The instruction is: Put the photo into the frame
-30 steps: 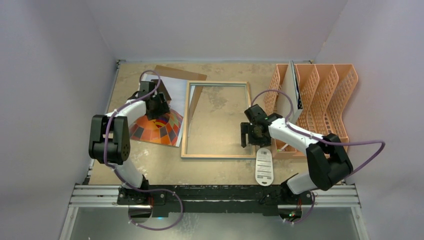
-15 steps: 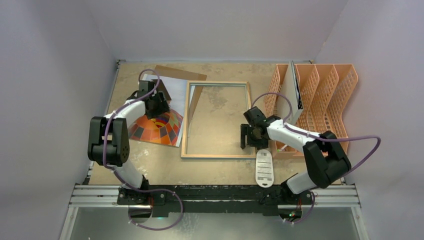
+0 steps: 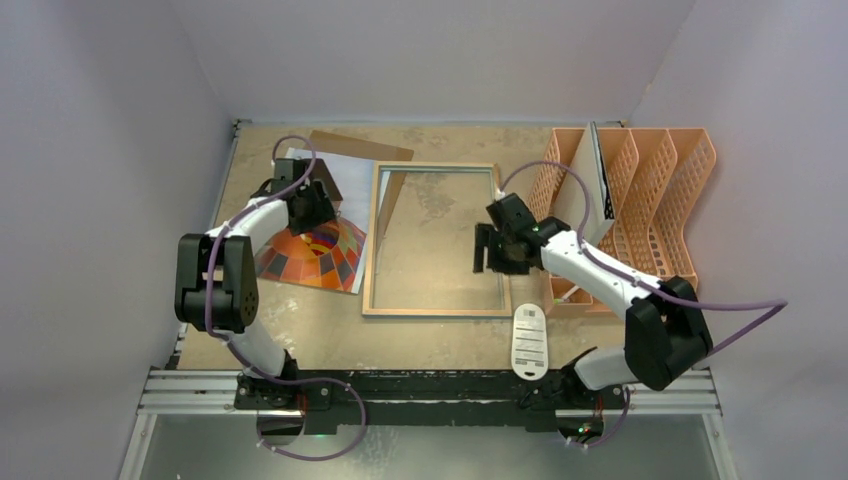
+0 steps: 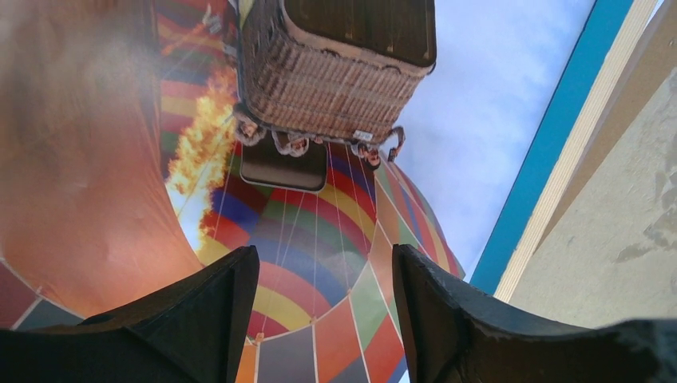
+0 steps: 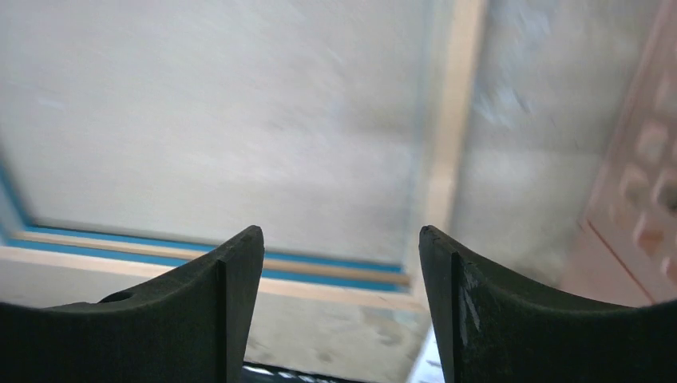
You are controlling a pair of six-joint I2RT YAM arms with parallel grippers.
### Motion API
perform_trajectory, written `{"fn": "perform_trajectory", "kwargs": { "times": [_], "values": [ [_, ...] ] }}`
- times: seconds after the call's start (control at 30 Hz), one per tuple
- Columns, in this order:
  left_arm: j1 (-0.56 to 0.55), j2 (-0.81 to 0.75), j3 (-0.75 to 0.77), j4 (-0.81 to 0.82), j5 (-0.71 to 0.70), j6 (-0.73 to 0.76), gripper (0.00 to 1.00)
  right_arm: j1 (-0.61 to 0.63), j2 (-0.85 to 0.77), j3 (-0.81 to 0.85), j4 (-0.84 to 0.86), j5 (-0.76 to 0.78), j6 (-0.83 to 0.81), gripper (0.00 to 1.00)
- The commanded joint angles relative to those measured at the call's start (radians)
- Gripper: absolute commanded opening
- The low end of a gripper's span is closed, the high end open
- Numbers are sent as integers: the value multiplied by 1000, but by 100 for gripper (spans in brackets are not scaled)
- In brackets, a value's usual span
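The photo (image 3: 318, 255) lies face up on the table at the left, an orange-red patterned balloon on pale sky. In the left wrist view its brown basket (image 4: 335, 64) fills the top. My left gripper (image 3: 317, 212) hovers over the photo's far part, jaws open and empty (image 4: 326, 319). The frame (image 3: 372, 240) lies flat in the middle, light wood side up; its blue edge (image 4: 559, 136) shows to the right of the photo. My right gripper (image 3: 490, 258) is open and empty over the frame's right rail (image 5: 455, 144), fingertips (image 5: 239, 271) above the glass.
A brown backing board (image 3: 362, 148) lies at the back, partly under the photo and frame. An orange mesh file organizer (image 3: 655, 195) with a white sheet (image 3: 592, 190) stands at the right. A white oblong card (image 3: 530, 340) lies near the front edge.
My right gripper has moved away from the near edge and slightly left along the frame's right rail. My left gripper has shifted a little farther back over the photo.
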Motion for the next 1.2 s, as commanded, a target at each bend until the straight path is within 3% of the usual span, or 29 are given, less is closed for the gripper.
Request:
{"fn": "perform_trajectory", "kwargs": {
  "times": [0.0,0.13,0.3,0.43,0.57,0.8,1.0,1.17],
  "values": [
    [19,-31,69,-4,-61,-3,65,57,-11,159,207,-29,15,75],
    [43,-33,100,-20,-92,22,65,106,68,237,433,-101,23,75],
    [91,-23,143,-23,-93,9,66,175,287,450,594,-158,83,72],
    [113,-11,162,1,-63,11,63,231,469,620,688,-212,153,63],
    [144,9,163,50,-23,38,62,275,660,808,676,-209,177,54],
    [200,86,245,79,-31,152,67,331,892,1053,613,-98,181,57],
    [226,179,339,60,-50,264,80,334,997,1130,590,-50,153,58],
    [267,280,430,70,37,272,83,337,1022,1138,572,-32,131,59]
  ]
}}
